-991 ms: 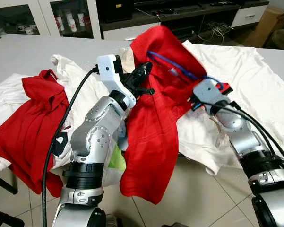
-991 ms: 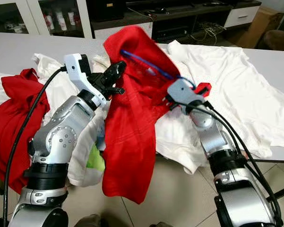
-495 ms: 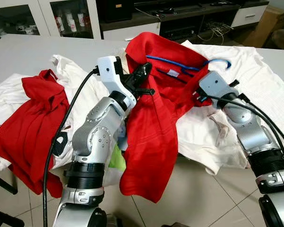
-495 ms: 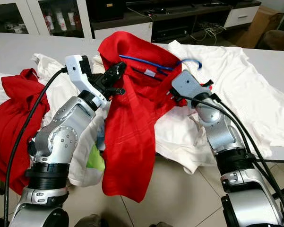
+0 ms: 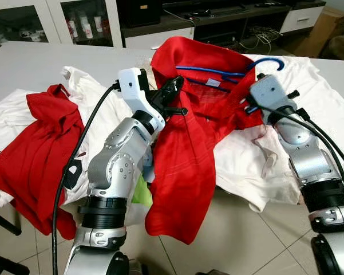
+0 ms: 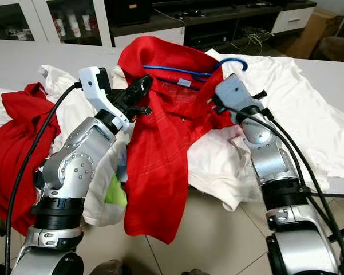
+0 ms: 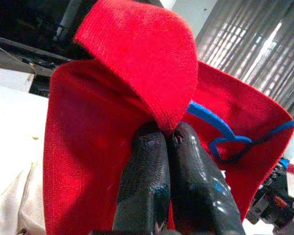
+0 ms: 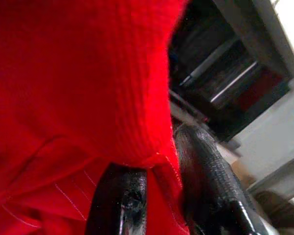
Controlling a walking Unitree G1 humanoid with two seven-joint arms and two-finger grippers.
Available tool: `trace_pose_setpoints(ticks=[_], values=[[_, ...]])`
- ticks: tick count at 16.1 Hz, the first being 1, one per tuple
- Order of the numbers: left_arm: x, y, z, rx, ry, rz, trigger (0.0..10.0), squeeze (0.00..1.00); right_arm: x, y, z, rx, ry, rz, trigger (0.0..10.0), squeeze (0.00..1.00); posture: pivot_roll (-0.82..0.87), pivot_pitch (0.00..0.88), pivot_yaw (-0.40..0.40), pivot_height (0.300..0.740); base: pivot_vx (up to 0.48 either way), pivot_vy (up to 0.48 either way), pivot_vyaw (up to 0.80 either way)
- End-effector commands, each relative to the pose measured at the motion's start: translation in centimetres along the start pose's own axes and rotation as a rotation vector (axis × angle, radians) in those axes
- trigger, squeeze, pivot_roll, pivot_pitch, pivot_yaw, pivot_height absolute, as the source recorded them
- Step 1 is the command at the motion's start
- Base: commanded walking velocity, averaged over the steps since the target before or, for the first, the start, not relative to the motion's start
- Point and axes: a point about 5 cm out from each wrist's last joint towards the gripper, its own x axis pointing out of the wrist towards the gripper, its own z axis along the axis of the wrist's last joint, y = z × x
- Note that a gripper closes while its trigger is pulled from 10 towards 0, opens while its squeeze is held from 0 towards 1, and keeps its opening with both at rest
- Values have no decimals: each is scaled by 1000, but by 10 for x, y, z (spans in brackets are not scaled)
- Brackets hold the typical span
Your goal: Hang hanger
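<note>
Blue wire hanger [image 5: 229, 71] inside red shirt [image 5: 189, 143], both grippers' fingers [image 7: 156, 181] pinched on its cloth.

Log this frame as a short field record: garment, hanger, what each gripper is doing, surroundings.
garment: red polo shirt, held up between both arms, lower part hanging past the table edge
hanger: blue wire hanger, inside the shirt's neck, hook sticking out on the robot's right
left gripper: shut on the shirt's collar
right gripper: pinching red fabric at the other shoulder
surroundings: white garments and another red garment spread on the grey table
</note>
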Motion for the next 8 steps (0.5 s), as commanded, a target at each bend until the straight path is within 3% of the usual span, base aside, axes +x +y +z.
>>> trace_pose_setpoints(ticks=[1, 2, 3, 6, 7, 8], values=[[2, 0, -1, 4, 4, 8, 0, 0, 0, -6, 7, 41, -24, -11, 10000, 0, 87, 0, -5, 740, 0, 0, 0], [2, 0, 0, 3, 3, 11, 0, 0, -2, -5, 5, 94, -19, 21, 10000, 0, 85, 0, -5, 740, 0, 0, 0], [2, 1, 0, 3, 2, 12, 0, 0, -7, -1, 2, 75, -15, 71, 10000, 1000, 82, 0, -4, 740, 0, 0, 0], [2, 0, -1, 0, 4, 12, 0, 0, -14, 3, 1, 33, -20, 139, 10000, 1000, 77, 0, -2, 740, 0, 0, 0], [2, 0, -2, -1, 6, 11, 0, 0, -16, 2, 0, 31, -14, 148, 10000, 937, 74, 0, 0, 740, 0, 0, 0], [2, 0, -2, -1, 6, 10, 0, 0, -17, 2, -1, 35, -10, 151, 10000, 937, 74, 0, 0, 740, 0, 0, 0]])
